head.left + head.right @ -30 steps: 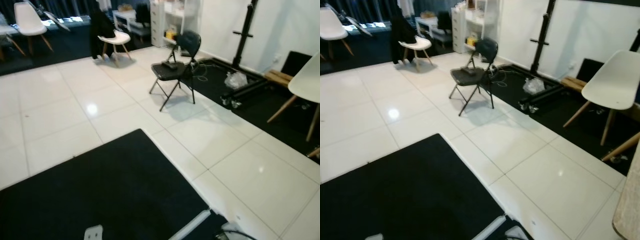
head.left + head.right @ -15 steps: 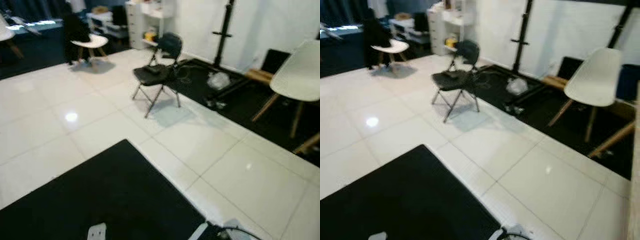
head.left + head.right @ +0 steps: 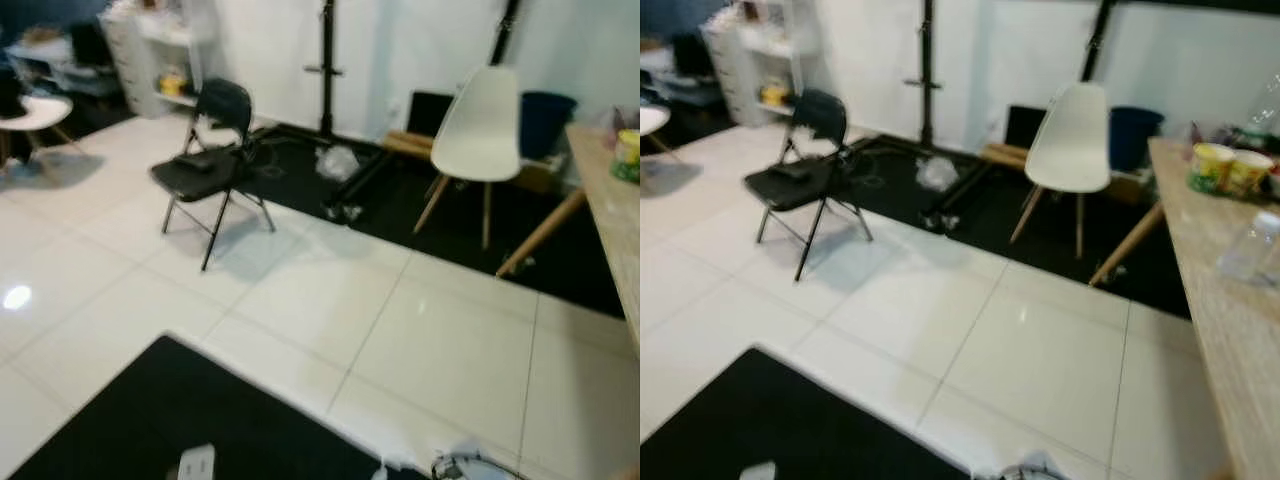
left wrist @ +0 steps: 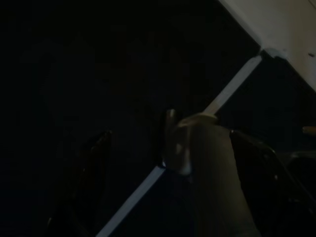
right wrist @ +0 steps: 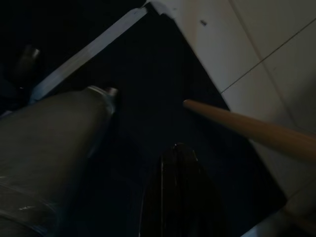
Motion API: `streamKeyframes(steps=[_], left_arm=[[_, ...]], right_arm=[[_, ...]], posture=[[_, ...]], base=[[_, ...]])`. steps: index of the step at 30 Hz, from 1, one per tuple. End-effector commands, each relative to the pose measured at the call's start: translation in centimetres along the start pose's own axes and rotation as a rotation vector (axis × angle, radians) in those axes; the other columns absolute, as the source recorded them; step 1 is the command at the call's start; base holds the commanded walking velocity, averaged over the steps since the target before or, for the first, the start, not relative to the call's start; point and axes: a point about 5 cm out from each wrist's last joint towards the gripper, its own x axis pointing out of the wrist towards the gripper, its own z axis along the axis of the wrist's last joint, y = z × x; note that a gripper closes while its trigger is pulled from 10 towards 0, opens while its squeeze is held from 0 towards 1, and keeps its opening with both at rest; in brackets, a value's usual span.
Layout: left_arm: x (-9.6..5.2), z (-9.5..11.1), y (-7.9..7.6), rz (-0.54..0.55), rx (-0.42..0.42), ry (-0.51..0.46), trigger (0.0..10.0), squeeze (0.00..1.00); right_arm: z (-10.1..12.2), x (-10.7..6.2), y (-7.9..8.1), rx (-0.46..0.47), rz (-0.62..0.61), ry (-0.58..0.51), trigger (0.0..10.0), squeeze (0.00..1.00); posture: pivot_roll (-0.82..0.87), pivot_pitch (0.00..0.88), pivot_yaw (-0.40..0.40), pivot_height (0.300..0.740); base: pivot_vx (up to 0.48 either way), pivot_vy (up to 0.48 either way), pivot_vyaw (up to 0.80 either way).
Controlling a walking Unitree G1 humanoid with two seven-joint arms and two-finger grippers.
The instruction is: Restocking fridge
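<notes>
Looking across a tiled room, both head views somewhat blurred.

Floor: glossy white tiles (image 3: 440, 350) fill the middle of the frame, with a bright light reflection at the left edge.
Mat: a black mat (image 3: 190, 420) takes the lower left corner of the left eye view; a small pale part of my body shows in front of it at the bottom edge.
Dark strip: black flooring (image 3: 970, 205) runs along the white wall (image 3: 1020, 50) in the upper half.
Folding chair: a black folding chair (image 3: 208, 165) stands upper left on the tiles, beside the dark strip.
Shell chair: a white shell chair (image 3: 1070, 145) on wooden legs stands upper centre-right on the dark strip.
Stand: a black pole stand (image 3: 325, 70) rises against the wall between the two chairs, a crumpled clear bag (image 3: 338, 160) at its foot.
Table: a light wooden table (image 3: 1230, 330) runs down the right edge; two yellow-green cups (image 3: 1225, 168) and a clear plastic bottle (image 3: 1250, 245) rest on it.
Shelving: white shelves (image 3: 155, 45) sit in the upper left corner.
Fridge: cannot be made out anywhere.
Left gripper (image 4: 168, 182): hangs over the dark mat in a very dark wrist view, its two fingers (image 4: 94, 168) standing apart with nothing between them.
Right gripper: two dark fingers show over the mat near a wooden leg (image 5: 252, 131); the jaws are together.
</notes>
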Motion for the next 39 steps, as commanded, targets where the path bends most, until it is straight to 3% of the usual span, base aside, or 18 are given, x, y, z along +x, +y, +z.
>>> streamKeyframes(steps=[1, 17, 39], left_arm=[[0.1, 0.2, -0.5, -0.014, 0.006, -0.001, 10.0, 0.00], [0.1, 0.0, -0.5, -0.014, 0.000, 0.005, 10.0, 0.00], [0.1, -0.1, -0.5, -0.015, -0.003, 0.007, 10.0, 0.00]], right_arm=[[-0.7, -0.2, -0.8, -0.011, -0.019, 0.022, 10.0, 0.00], [-1.6, -0.4, -1.3, -0.033, -0.037, 0.059, 10.0, 0.00], [-2.9, -0.4, -0.9, -0.033, -0.047, 0.090, 10.0, 0.00]], posture=[[-0.04, 0.000, 0.026, 0.740], [-0.04, 0.000, 0.027, 0.740], [-0.04, 0.000, 0.026, 0.740]], base=[[0.337, 0.000, -0.77], [0.338, 0.000, -0.77], [0.336, 0.000, -0.77]])
